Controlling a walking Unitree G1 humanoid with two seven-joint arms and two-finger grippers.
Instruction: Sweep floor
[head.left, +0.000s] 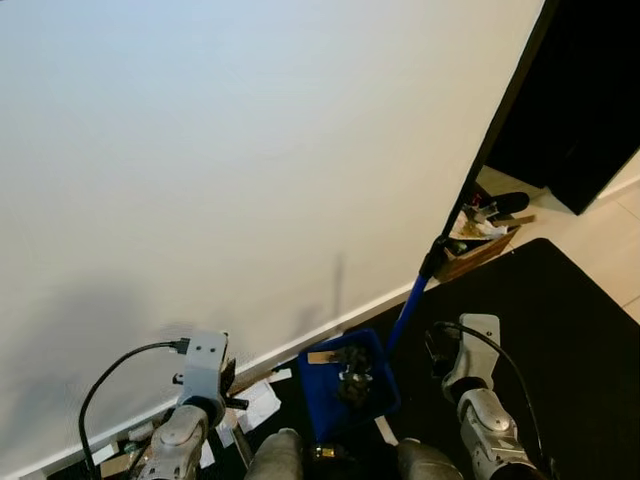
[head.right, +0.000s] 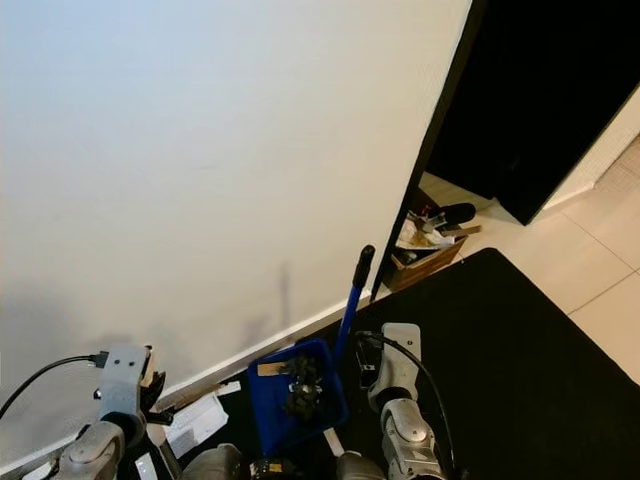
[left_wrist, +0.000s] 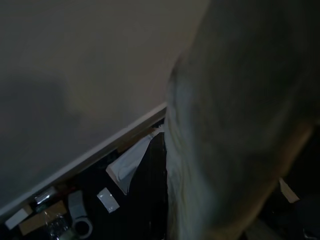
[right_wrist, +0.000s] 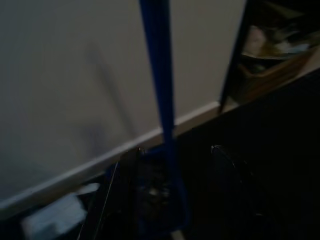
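Against the wall, near the baseboard, one blue dustpan (head.left: 345, 388) sits on the dark mat with debris inside, its one handle (head.left: 412, 300) rising up and to the right; keep it level so nothing spills. Paper scraps (head.left: 258, 404), at least three, lie left of it. The right gripper (head.left: 470, 345) is not clenched.

A home: plain wall (head.left: 230, 150) with white skirting board (head.left: 300, 340), tiled floor (head.right: 590, 250), black mat (head.right: 520, 350).
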